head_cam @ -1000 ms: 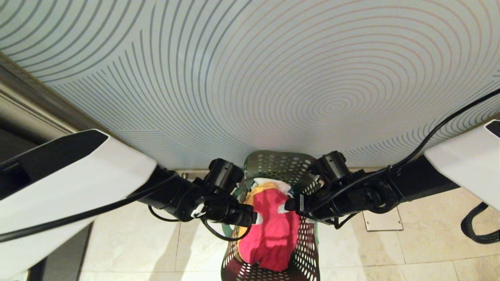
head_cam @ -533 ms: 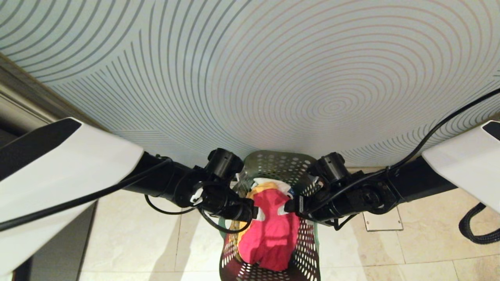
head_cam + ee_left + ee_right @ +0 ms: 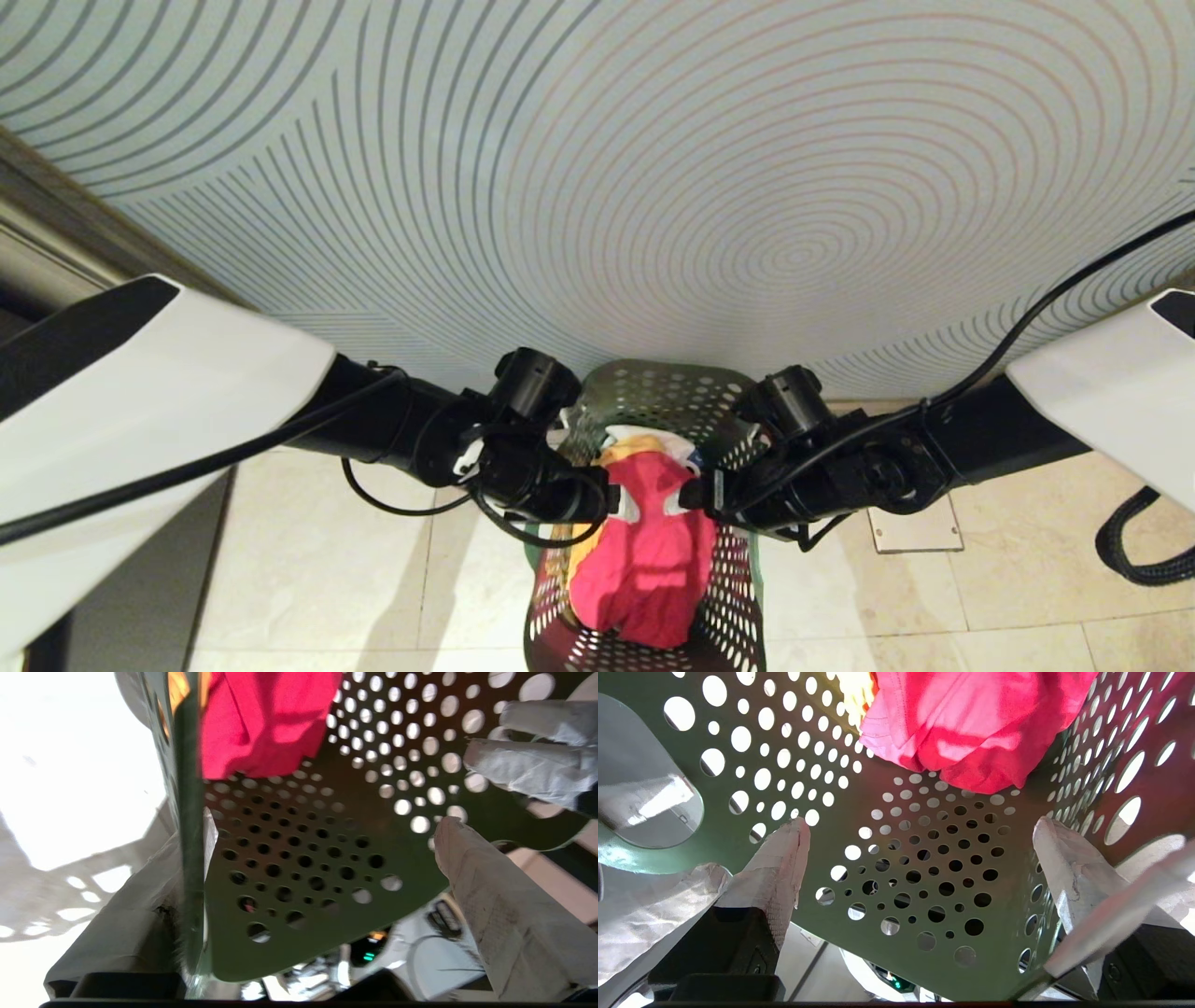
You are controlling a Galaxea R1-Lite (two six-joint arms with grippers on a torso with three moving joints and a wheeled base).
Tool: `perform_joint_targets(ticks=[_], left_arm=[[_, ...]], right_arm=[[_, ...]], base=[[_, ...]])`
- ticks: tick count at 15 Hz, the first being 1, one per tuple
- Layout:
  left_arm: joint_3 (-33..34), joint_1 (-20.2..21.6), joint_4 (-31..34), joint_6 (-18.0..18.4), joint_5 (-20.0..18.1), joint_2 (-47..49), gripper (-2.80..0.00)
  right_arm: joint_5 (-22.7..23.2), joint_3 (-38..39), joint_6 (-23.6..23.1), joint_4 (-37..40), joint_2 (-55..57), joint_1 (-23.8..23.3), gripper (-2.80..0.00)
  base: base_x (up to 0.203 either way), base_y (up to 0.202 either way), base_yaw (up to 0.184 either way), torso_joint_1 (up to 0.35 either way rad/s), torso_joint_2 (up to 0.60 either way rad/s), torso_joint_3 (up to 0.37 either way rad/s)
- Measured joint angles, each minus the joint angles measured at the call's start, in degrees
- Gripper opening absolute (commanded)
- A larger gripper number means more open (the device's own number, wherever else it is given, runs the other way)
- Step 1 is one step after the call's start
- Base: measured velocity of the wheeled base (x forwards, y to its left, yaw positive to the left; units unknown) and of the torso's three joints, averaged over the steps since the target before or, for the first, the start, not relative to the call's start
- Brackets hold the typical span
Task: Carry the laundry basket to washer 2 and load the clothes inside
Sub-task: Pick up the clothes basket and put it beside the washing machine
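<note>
Laundry basket (image 3: pixel 653 411) is sitting on the tiled floor (image 3: pixel 308 569) at 6 o'clock in the head view, against the patterned wall (image 3: pixel 597 168), long axis running 12 to 6. Clothes (image 3: pixel 644 551) are lying inside, pink-red piece on top, yellow and white edges peeking toward 12. Left gripper (image 3: pixel 607 495) is coming in from 9 o'clock and right gripper (image 3: pixel 695 493) from 3 o'clock, each at its own long side rim, both about equally near. Left gripper is released with jaws spread wide; in the left wrist view its fingers (image 3: pixel 504 914) are straddling the basket's rim edge (image 3: pixel 189 849), one finger outside, one inside the perforated wall. Right gripper is also released and wide; in the right wrist view one finger is hanging inside the basket and the other outside the right-hand wall, so it is straddling the rim. Nothing is being grasped yet. Washer 2 is not showing in any view. Judging from this, both jaws are needing to clench on the opposite side rims before any lift and carry.
</note>
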Motion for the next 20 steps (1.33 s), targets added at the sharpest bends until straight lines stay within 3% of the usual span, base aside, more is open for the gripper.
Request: perform_joint_targets(ticks=[8, 9, 10, 20], left_arm=[[-0.3, -0.3, 0.1, -1.6, -0.2, 2.3, 0.0], [-0.3, -0.3, 0.0, -1.5, -0.2, 2.7, 0.0], [-0.3, -0.3, 0.0, -1.5, -0.2, 3.0, -2.8], [-0.3, -0.5, 0.4, -1.5, 0.0, 3.6, -2.8]], right_arm=[[-1.3, -0.1, 0.0, 0.0, 0.6, 0.7, 0.0], [-1.4, -0.1, 0.0, 0.0, 0.6, 0.8, -2.8], [-1.4, -0.1, 0.0, 0.0, 0.7, 0.8, -2.8], [-1.6, 1.5, -0.1, 0.1, -0.1, 1.2, -2.8]], base=[[0.0, 0.0, 0.0, 0.0, 0.0, 0.0], [0.0, 0.0, 0.0, 0.0, 0.0, 0.0], [0.0, 0.0, 0.0, 0.0, 0.0, 0.0], [0.0, 0.0, 0.0, 0.0, 0.0, 0.0]])
